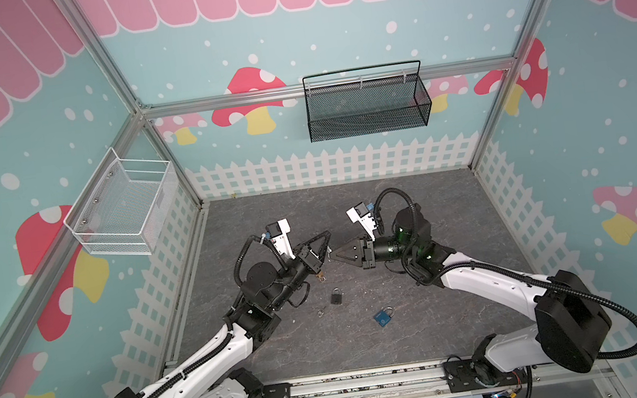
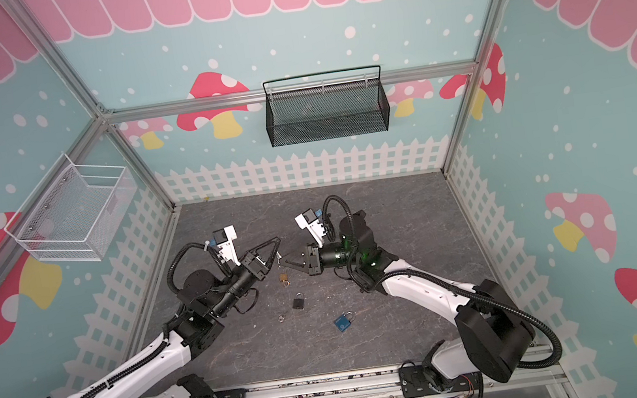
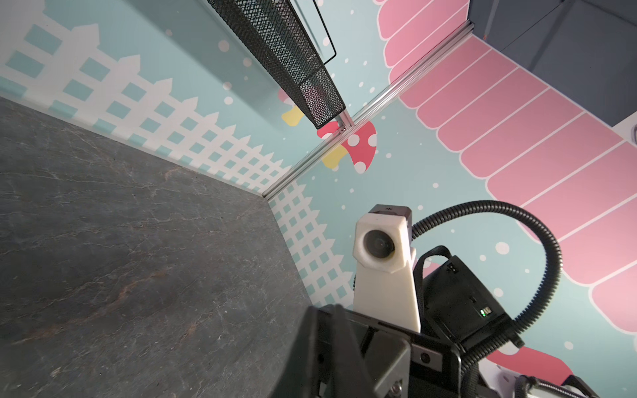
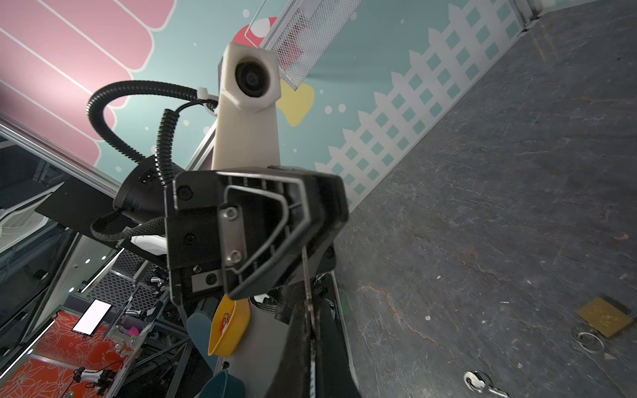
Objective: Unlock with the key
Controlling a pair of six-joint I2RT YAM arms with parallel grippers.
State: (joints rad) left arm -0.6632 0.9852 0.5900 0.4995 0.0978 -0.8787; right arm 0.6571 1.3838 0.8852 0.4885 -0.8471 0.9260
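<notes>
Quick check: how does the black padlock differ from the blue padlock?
Colour: the black padlock has a black body; the blue padlock has a bright blue body. Place: the black padlock lies nearer the middle, the blue padlock nearer the front and the right arm's side. Pose: the black padlock's shackle points toward the back wall, the blue padlock's slants to the right. Both lie flat on the table, unheld.

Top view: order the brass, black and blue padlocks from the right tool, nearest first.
From the right tool, in a top view:
1. The brass padlock, just in front of its tip.
2. The black padlock, farther front, near centre.
3. The blue padlock, farthest, front right.
</notes>
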